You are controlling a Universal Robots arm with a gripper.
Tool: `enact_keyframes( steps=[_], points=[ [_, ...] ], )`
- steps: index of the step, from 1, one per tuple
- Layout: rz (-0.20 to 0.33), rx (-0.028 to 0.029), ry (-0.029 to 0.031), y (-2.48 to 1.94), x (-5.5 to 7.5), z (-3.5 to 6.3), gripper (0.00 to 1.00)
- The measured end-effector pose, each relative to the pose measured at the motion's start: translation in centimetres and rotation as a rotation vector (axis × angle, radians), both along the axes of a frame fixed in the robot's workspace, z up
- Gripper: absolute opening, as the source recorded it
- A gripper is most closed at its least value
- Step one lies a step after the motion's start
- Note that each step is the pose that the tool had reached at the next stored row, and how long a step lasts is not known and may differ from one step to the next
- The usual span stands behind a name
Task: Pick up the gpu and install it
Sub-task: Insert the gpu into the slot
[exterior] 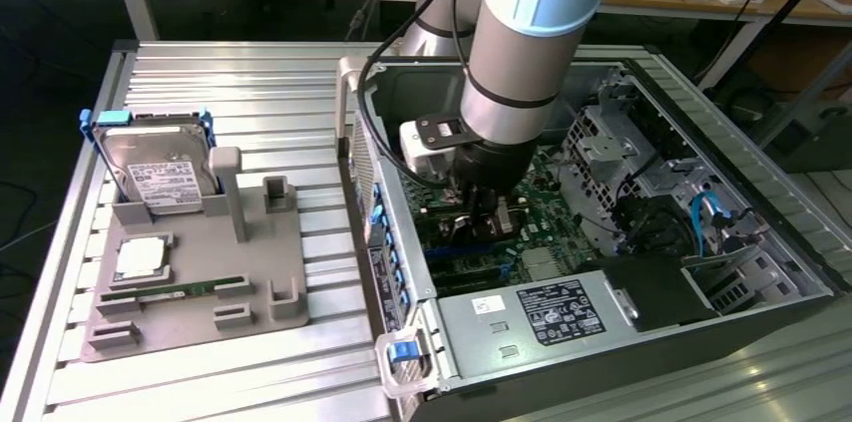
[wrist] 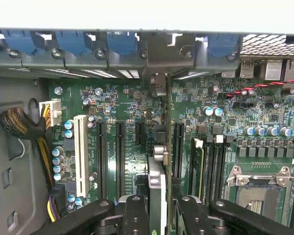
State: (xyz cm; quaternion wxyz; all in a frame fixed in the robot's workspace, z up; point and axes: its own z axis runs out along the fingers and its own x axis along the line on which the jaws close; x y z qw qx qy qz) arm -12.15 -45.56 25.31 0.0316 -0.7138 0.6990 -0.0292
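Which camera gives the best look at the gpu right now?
The wrist view: the gpu stands edge-on in the gripper, over the motherboard slots. In the exterior view, the arm covers most of it inside the computer case.

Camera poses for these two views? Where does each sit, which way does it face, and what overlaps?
Exterior view: set high, looking down on the table, parts holder and open PC case; the arm reaches into the case.
Wrist view: on the wrist, looking past the gripper onto the motherboard; its fingers show, shut on the gpu, seen edge-on.
Shared: the motherboard and the gripper.
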Motion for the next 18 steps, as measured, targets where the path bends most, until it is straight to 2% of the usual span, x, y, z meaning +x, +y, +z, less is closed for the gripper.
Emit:
enact_keyframes(
  steps=[18],
  points=[
    [0.004,-0.0001,0.0000,0.02,0.00,-0.02,0.27]
  ],
)
